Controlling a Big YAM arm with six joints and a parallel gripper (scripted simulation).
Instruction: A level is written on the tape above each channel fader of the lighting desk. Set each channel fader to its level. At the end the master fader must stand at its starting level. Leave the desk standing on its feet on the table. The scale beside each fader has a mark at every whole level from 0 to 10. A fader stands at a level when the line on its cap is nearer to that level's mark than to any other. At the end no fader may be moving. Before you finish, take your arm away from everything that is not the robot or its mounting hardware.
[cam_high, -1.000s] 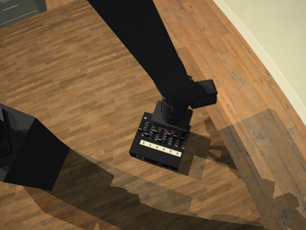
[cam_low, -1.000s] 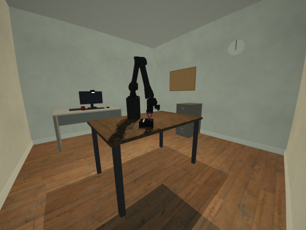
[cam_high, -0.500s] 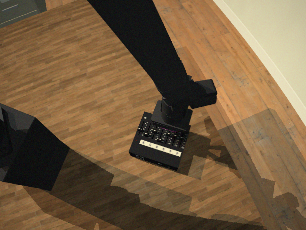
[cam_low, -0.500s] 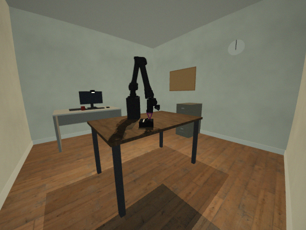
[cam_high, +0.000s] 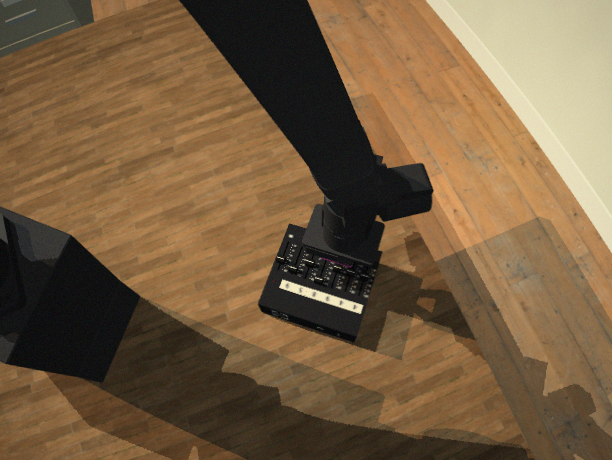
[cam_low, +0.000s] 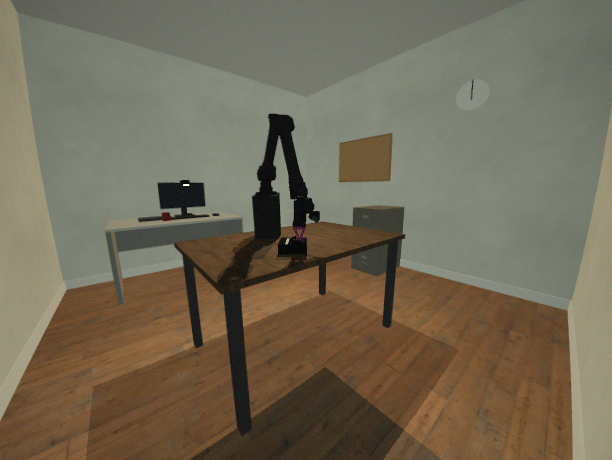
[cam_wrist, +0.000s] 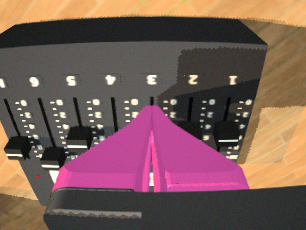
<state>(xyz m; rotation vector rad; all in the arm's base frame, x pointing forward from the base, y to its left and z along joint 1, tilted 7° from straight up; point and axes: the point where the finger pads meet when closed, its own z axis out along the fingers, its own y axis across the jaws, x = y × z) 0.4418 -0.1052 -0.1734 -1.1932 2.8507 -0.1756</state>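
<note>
The black lighting desk stands flat on the wooden table, with a white tape strip of numbers along one side. My gripper has pink fingers, shut together with nothing between them, pointing down at the desk over the fader lane of channel 3. The fingers hide that lane's cap. In the wrist view fader caps show at the left and at the right. The printed numbers 1 to 6 run along the desk's far side. In the room view the gripper stands right above the desk.
The arm's base stands at the left of the table. The table's edge runs close to the right of the desk. A grey cabinet and a second table with a monitor stand further off.
</note>
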